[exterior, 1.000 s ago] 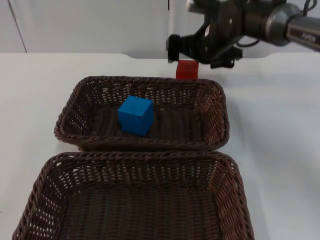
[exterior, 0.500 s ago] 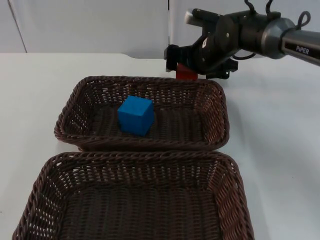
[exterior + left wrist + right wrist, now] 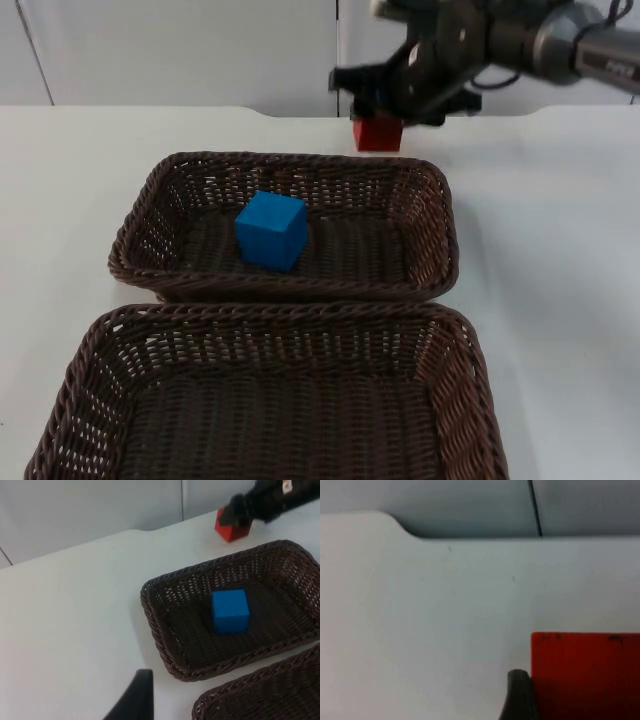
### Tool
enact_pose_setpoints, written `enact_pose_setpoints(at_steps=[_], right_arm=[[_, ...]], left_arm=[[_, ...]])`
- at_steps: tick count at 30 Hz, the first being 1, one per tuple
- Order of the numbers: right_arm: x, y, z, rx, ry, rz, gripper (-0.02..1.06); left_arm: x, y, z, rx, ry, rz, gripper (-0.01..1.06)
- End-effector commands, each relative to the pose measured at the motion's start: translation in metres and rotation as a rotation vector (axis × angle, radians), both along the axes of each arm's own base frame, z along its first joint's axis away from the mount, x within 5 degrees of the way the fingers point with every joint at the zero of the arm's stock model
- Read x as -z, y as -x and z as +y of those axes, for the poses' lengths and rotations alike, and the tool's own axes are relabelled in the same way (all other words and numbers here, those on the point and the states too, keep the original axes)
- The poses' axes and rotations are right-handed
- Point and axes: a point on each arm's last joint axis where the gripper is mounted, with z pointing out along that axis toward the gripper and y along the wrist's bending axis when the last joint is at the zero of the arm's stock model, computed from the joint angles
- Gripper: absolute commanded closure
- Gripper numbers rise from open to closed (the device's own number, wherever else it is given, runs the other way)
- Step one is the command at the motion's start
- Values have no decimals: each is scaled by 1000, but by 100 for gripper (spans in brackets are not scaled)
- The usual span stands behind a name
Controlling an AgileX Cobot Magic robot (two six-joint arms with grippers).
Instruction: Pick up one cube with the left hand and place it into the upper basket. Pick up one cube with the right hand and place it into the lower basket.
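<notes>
A plain white table (image 3: 90, 200) here. Its far edge runs up against a grey partition wall (image 3: 180, 50) with a seam.

A white counter (image 3: 560, 260) ran back to a grey partition wall (image 3: 180, 50), its far edge rounded at a corner. A dark vertical seam (image 3: 337, 50) split the wall into panels. Even, soft light fell over the pale surfaces.
</notes>
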Motion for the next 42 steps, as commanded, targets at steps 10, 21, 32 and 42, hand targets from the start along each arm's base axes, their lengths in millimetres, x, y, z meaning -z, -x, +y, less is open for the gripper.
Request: enact_pose_setpoints(at_steps=[10,21,32,42], right_arm=[[-124,26,-11,-93,88,-85,105],[-190,53,-24,-132,126,-123,105],[-229,82,-39,-227,249,-87,105],[-250,101,-47,-278,302,-63,105]], left_arm=[[0,2,0,1,10,-1,0],[0,2,0,1,10,-1,0],[0,2,0,0,4,-4,0],[0,2,1,0,1,-6,0]])
